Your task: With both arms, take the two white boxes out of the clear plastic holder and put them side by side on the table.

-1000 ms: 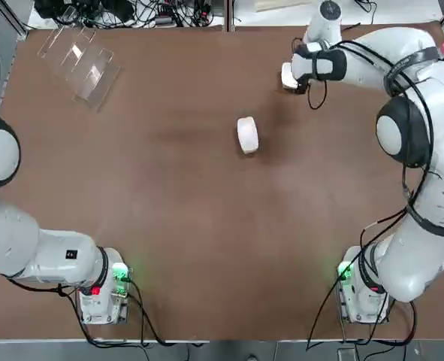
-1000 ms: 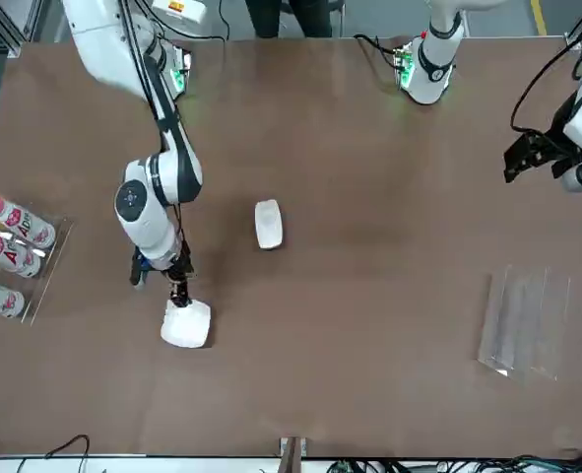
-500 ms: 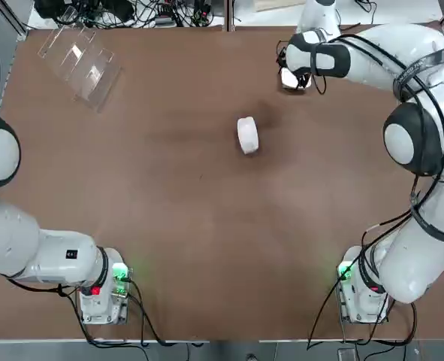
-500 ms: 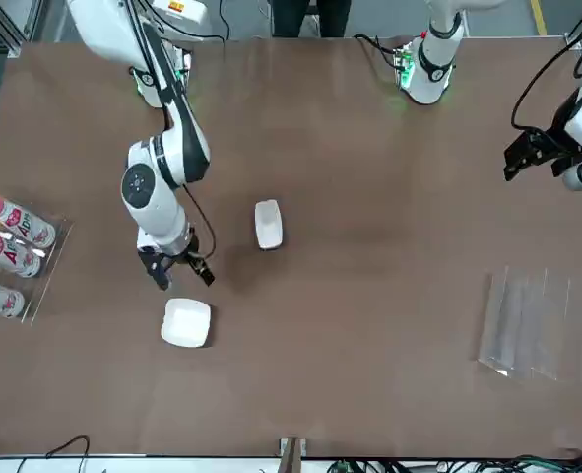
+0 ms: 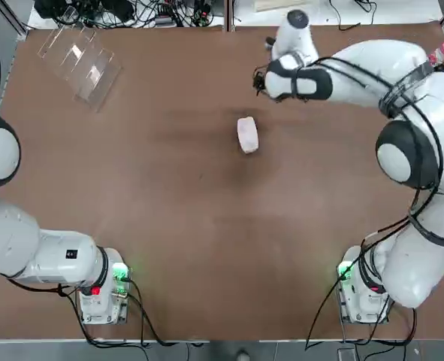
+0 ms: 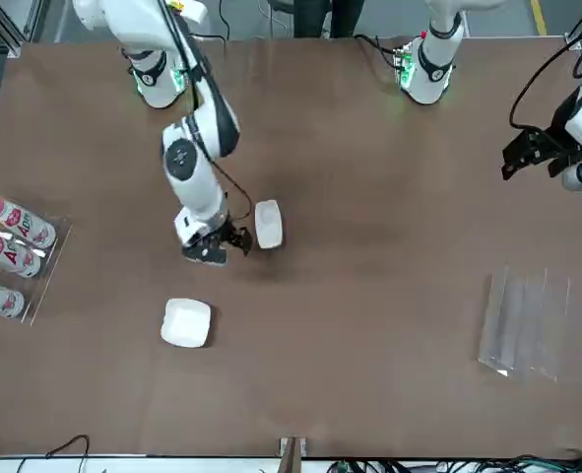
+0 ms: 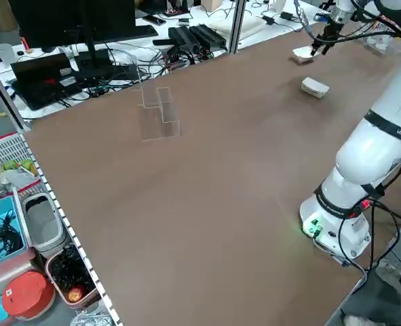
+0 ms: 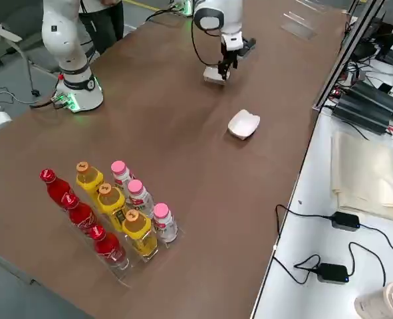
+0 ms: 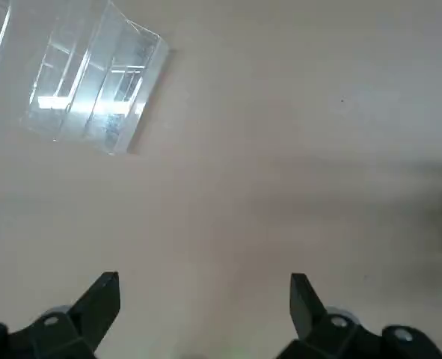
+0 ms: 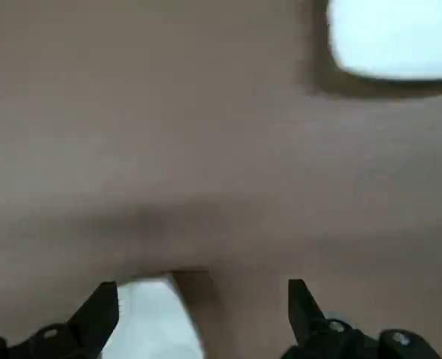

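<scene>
Both white boxes lie on the table [image 6: 369, 296], apart from each other. One box [image 6: 268, 224] [image 5: 247, 135] sits mid-table. The other box [image 6: 186, 322] [image 8: 243, 124] lies nearer the far edge; in the top view my right arm hides it. My right gripper [image 6: 231, 242] [image 10: 202, 314] hangs open and empty close beside the middle box [image 10: 155, 318], with the far box [image 10: 393, 37] farther off. The clear plastic holder [image 5: 79, 60] [image 6: 542, 325] [image 9: 93, 90] stands with no boxes in it at the far left corner. My left gripper [image 6: 527, 156] [image 9: 204, 310] hovers open, well back from the holder.
A clear rack of pink-, yellow- and red-capped bottles [image 8: 116, 212] [image 6: 10, 256] stands at the table's right edge. Cables and power bricks [image 5: 131, 11] lie beyond the far edge. Both arm bases [image 5: 101, 289] show green lights at the near edge.
My right gripper has drawn away from the far box, leaving it on the table, and has swung left toward the middle box. The left arm has not moved.
</scene>
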Robot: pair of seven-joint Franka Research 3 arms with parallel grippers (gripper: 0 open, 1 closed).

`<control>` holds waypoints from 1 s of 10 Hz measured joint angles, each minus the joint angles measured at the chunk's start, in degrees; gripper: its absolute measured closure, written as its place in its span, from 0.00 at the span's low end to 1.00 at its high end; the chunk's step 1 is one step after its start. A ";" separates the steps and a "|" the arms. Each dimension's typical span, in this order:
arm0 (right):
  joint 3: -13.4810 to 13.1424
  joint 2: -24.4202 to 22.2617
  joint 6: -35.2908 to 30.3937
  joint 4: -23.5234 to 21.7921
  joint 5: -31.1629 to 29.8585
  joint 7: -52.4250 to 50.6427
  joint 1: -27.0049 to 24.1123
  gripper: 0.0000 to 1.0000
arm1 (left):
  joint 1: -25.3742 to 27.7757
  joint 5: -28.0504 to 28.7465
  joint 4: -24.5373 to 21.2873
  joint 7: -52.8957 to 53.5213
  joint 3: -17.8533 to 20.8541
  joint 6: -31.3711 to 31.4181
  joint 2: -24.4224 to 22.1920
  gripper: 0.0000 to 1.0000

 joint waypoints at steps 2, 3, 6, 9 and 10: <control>0.00 1.67 10.77 -5.47 -0.66 -1.16 2.81 0.00 | -0.02 -0.02 0.00 0.03 -0.08 0.00 0.69 0.00; -0.07 2.02 12.79 -7.13 -0.70 -3.48 2.90 0.00 | -0.07 -0.02 0.00 0.03 -0.14 0.01 0.74 0.00; -0.41 2.05 13.06 -7.55 -0.72 -6.71 2.93 0.00 | -0.02 -0.02 0.01 0.03 -0.05 0.01 0.74 0.00; -0.13 2.67 14.41 -7.91 -0.73 -7.03 4.64 0.02 | 1.00 -0.15 0.01 0.03 0.07 0.01 0.74 0.00; -0.10 3.17 16.47 -8.66 -0.73 -7.02 5.27 0.03 | 1.33 -0.43 0.01 0.10 0.07 0.01 0.74 0.00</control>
